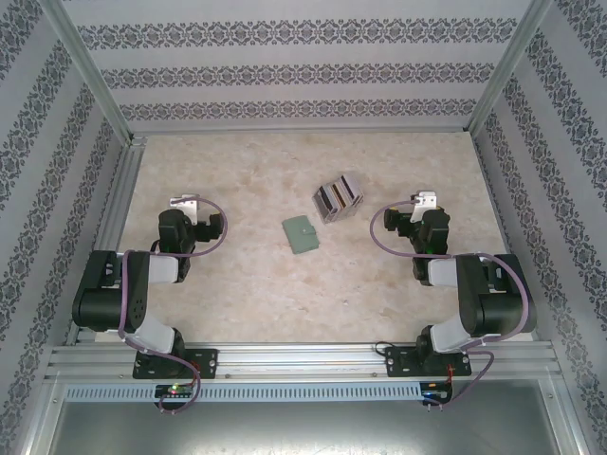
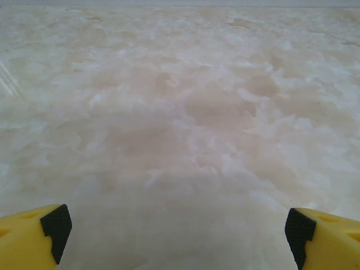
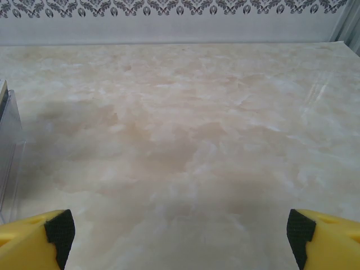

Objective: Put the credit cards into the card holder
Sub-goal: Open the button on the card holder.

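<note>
Near table (image 1: 266, 294) front edge: left arm (image 1: 133, 284), right arm (image 1: 474, 294) folded, jaws wide.

Top view looks steeply down from behind; both wrist views skim the same table (image 1: 247, 284) closely, facing forward.

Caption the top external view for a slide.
Green card holder lies closed mid-table near the slotted rack holding the credit cards; left arm and right arm rest at either side, jaws open.

sage-green card holder (image 1: 302, 233), marbled beige table (image 1: 247, 284), yellow fingers (image 2: 28, 239).
</note>
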